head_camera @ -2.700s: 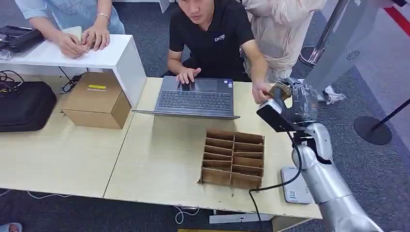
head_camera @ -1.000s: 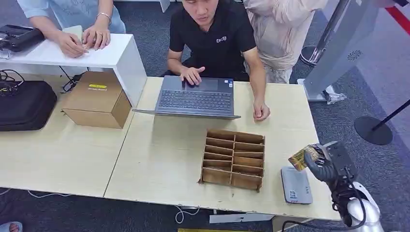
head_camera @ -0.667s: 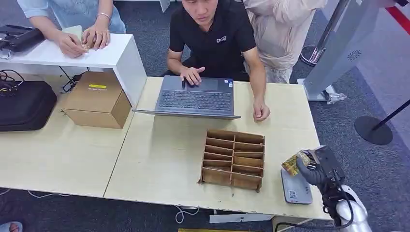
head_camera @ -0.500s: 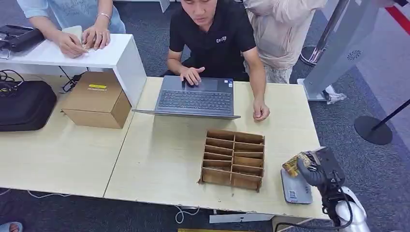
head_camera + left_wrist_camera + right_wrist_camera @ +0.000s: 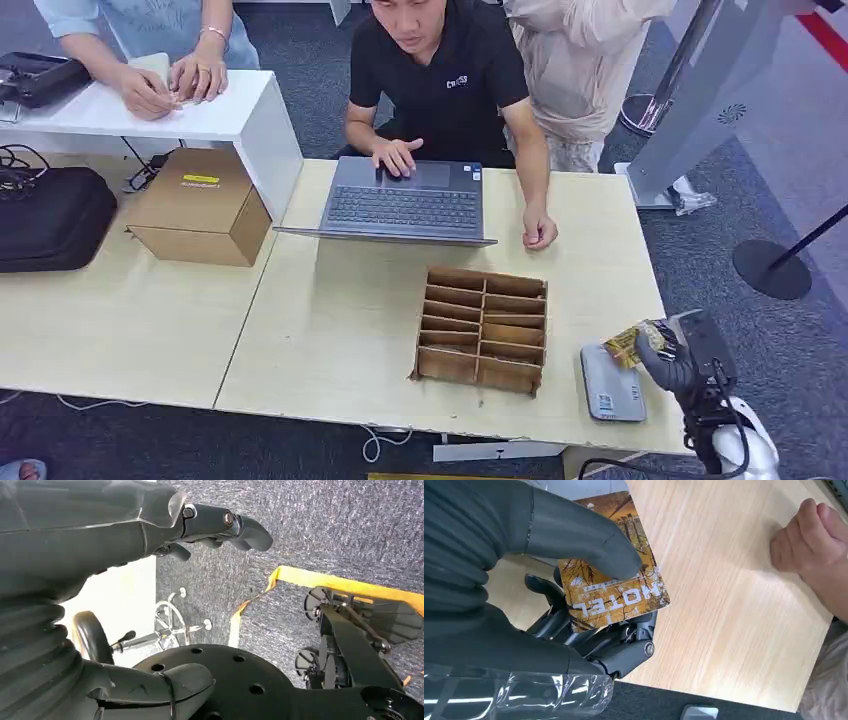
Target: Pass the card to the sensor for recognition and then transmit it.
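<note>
From the head camera I see my right hand [image 5: 672, 362] at the table's [image 5: 340, 330] near right corner, holding the card [image 5: 628, 346] out flat just beside and above the grey sensor [image 5: 610, 384], which I judge puts its face where the reader can catch it. My left hand [image 5: 220, 527] hangs over carpet in its wrist camera, fingers loosely apart and holding nothing, since this step needs one hand. The right wrist camera shows the thumb [image 5: 574, 535] pressing the card [image 5: 616, 592] onto the fingers [image 5: 574, 630] beneath, with a person's hand [image 5: 809, 545] resting nearby, presumably waiting to receive it.
</note>
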Controlling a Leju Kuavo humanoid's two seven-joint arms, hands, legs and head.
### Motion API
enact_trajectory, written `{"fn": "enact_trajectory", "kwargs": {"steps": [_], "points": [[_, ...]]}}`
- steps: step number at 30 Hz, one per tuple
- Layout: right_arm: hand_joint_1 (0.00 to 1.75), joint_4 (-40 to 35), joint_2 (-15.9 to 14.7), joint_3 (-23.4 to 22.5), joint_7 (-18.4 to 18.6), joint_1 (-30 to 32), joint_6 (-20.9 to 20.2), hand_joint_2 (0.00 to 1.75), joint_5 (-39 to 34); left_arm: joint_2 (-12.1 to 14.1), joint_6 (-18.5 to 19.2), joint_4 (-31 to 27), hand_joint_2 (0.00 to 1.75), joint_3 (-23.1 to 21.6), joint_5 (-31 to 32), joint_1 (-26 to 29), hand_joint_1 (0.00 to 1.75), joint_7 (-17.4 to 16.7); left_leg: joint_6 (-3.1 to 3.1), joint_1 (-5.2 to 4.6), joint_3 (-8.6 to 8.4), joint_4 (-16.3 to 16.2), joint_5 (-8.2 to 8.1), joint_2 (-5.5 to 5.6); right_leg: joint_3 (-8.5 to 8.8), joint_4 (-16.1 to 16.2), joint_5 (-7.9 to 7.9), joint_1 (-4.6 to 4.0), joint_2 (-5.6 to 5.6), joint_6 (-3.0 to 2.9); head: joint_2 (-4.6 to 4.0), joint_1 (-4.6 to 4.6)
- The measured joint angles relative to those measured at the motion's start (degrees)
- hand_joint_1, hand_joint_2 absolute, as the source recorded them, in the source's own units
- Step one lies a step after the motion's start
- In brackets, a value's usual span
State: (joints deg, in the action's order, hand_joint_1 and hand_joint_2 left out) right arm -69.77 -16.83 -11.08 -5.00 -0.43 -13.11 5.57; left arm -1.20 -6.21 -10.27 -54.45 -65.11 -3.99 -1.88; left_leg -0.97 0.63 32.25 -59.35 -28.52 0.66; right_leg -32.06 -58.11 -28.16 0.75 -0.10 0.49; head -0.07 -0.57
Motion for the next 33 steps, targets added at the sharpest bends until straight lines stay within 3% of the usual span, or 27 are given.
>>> {"fn": "enact_trajectory", "kwargs": {"steps": [21,33], "points": [[1.75,-2.0,2.3,-0.8,1.8,2.2,-3.8,1.75,2.6,0.2,0.5,0.0,1.75,-1.0,-0.5,-0.1,0.00,0.0,0.00,0.00,0.01,0.0,0.00,0.00,0.00,0.0,0.00,0.00,0.00,0.00,0.00,0.00],[1.75,-0.6,3.3,1.0,3.7,0.7,1.7,1.75,10.3,0.1,0.2,0.0,1.75,-1.0,-1.2,-0.1,0.00,0.0,0.00,0.00,0.01,0.0,0.00,0.00,0.01,0.0,0.00,0.00,0.00,0.00,0.00,0.02]]}}
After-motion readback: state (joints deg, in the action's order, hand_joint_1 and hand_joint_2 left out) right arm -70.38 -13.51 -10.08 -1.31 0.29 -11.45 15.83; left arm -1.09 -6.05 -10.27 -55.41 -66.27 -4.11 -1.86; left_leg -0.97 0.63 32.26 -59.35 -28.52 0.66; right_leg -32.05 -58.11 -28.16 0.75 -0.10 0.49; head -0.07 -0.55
